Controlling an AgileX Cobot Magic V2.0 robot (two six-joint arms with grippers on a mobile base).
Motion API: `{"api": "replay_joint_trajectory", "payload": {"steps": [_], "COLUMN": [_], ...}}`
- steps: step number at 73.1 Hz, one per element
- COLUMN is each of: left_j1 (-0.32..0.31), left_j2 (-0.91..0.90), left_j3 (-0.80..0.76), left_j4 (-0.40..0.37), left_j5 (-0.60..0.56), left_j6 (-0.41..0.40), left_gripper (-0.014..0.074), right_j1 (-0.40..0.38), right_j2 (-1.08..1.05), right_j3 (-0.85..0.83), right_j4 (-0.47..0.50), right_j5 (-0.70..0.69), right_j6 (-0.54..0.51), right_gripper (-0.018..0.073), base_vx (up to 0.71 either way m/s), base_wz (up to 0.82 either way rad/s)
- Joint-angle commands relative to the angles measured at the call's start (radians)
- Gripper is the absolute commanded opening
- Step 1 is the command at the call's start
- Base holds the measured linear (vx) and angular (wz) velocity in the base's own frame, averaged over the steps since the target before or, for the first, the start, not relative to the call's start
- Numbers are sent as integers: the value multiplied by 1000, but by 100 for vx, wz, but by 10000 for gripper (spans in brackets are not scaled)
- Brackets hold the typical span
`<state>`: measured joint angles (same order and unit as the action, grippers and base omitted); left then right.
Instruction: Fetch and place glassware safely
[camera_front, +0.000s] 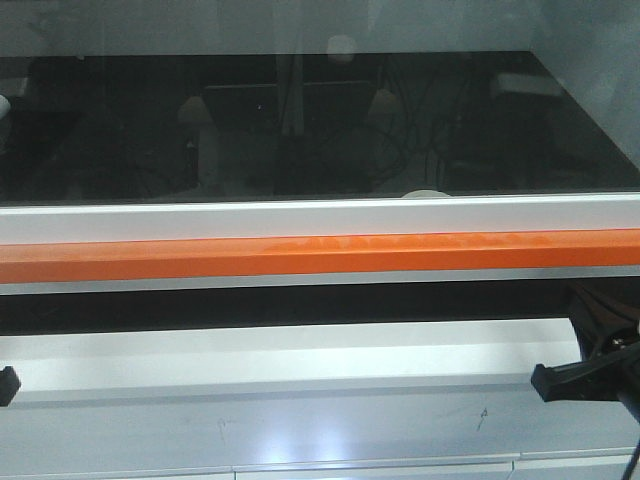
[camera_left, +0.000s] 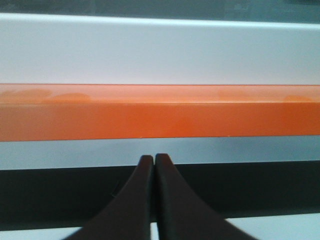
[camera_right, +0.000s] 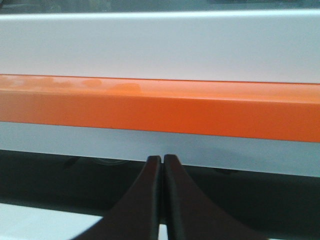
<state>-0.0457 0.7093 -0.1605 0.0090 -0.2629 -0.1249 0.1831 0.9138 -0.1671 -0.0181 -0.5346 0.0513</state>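
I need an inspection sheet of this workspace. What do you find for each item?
Surface: white ledge, faint marks on the grey panel below.
Job's things: glassware not clearly seen; a pale rounded top peeks over the white rail, perhaps its lid.
Clutter: nothing seen.
Grippers: left gripper and right gripper, jaws shut, empty.
Cables: thin black cable at the right edge.
Surroundings: orange bar, dark glass panel with reflections.

The jar shows only its off-white lid above the rail.
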Motion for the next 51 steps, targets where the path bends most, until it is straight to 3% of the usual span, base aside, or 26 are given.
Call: {"api": "replay_joint_trajectory", "payload": {"steps": [1, 16, 51], "left_j1": [-1, -1, -1], "left_j2": [50, 101, 223], "left_j3": [-27, -27, -27], "left_j4": [-9, -9, -1], "left_j5": [-114, -188, -314], "left_j6": [1, 2, 28], "left_gripper": [-7, -7, -7], "right_j1": [0, 0, 0], "right_j2": [55, 157, 308], "right_j3": [-26, -26, -26], "right_j4": [-8, 38, 41], "right_j5": [-160, -239, -434], "right_j6": [-7, 17, 17], "right_gripper": [-1, -1, -1], "base_vx": [0, 0, 0], "base_wz": [0, 0, 0]}}
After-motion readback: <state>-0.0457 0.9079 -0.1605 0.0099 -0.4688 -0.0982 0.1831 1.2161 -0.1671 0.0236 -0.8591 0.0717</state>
